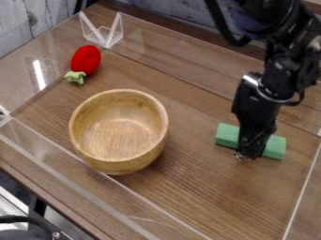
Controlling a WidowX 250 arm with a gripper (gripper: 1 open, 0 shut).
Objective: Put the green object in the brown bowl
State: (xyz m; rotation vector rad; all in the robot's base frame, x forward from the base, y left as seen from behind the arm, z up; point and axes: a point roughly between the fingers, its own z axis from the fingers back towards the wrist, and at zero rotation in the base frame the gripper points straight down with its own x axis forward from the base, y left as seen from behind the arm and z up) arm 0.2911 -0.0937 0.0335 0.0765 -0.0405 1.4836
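Note:
The green object (272, 146) lies flat on the wooden table at the right, partly covered by my arm. My black gripper (247, 155) points straight down with its fingers together, its tip at the block's near edge. Nothing is held between the fingers. Whether the tip touches the block is unclear. The brown bowl (126, 160) stands left of the block, a short gap away, and it is empty.
A red strawberry toy with green leaves (85, 60) lies at the back left. A clear plastic stand (100, 30) sits behind it. Low transparent walls (51, 155) edge the table on the near and left sides.

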